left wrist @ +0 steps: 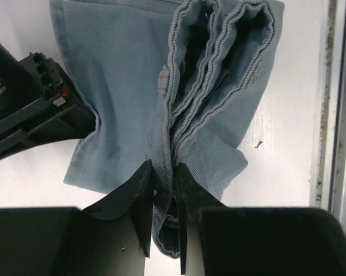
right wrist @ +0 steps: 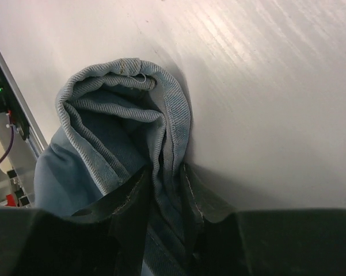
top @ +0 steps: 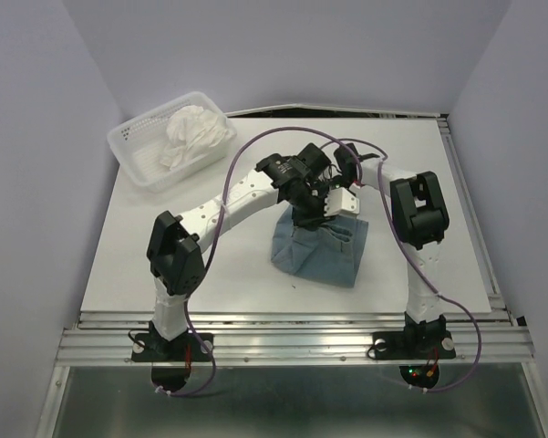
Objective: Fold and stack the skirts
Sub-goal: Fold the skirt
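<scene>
The blue-grey skirt [top: 321, 250] lies partly folded in the middle of the table, its far edge bunched up. My left gripper [top: 308, 212] is shut on a thick fold of that edge; in the left wrist view the blue-grey skirt [left wrist: 126, 86] runs down between my left gripper [left wrist: 164, 172] fingers. My right gripper [top: 339, 206] sits just to the right, shut on the same edge; in the right wrist view the skirt's rolled hem [right wrist: 132, 115] is pinched in my right gripper [right wrist: 164, 178]. The white skirt [top: 196, 135] lies crumpled in the basket.
A white mesh basket [top: 137, 146] stands at the far left corner of the table. The metal rail [top: 292, 324] runs along the near edge, another rail along the right side. Purple cables loop over both arms.
</scene>
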Available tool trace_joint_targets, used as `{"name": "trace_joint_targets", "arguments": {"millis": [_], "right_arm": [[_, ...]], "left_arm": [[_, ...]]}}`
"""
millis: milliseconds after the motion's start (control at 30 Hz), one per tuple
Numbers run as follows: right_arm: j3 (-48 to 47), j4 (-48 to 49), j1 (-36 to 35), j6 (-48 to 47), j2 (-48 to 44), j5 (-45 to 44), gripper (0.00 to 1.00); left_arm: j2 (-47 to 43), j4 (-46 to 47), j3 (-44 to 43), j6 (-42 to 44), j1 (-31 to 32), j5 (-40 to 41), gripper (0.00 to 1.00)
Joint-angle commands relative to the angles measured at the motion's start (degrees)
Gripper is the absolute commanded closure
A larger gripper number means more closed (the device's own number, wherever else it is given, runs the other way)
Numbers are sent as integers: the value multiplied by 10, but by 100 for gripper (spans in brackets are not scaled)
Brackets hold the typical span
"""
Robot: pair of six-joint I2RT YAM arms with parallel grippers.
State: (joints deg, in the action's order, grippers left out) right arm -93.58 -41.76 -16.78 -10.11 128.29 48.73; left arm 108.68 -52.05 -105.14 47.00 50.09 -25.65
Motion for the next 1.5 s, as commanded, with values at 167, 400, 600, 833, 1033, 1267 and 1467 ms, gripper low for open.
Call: {"name": "trace_joint_targets", "arguments": {"millis": [167,400,600,833,1033,1267,1467], "right_arm": [[12,-22,-15,-11,-4,20,67],[-4,-27,-15,-1,13,40,67],[-15,-27,-15,9,21,47,67],[-35,-36,-15,11,35,50,67],[-77,-38,-15,15,45,12,57],[-182,-36,3,23,52,-53,41],[-325,-39,36,47,66,-96,23]], "left_arm": [[42,54,-54,66,-30,21,100],[95,73,-101,91,-49,35,100],[112,99,-100,99,-55,44,89],[98,165,-53,98,-56,64,69],[66,172,-46,86,-56,65,40],[-43,163,-29,38,-61,61,16],[-134,150,17,-61,-88,36,8]]}}
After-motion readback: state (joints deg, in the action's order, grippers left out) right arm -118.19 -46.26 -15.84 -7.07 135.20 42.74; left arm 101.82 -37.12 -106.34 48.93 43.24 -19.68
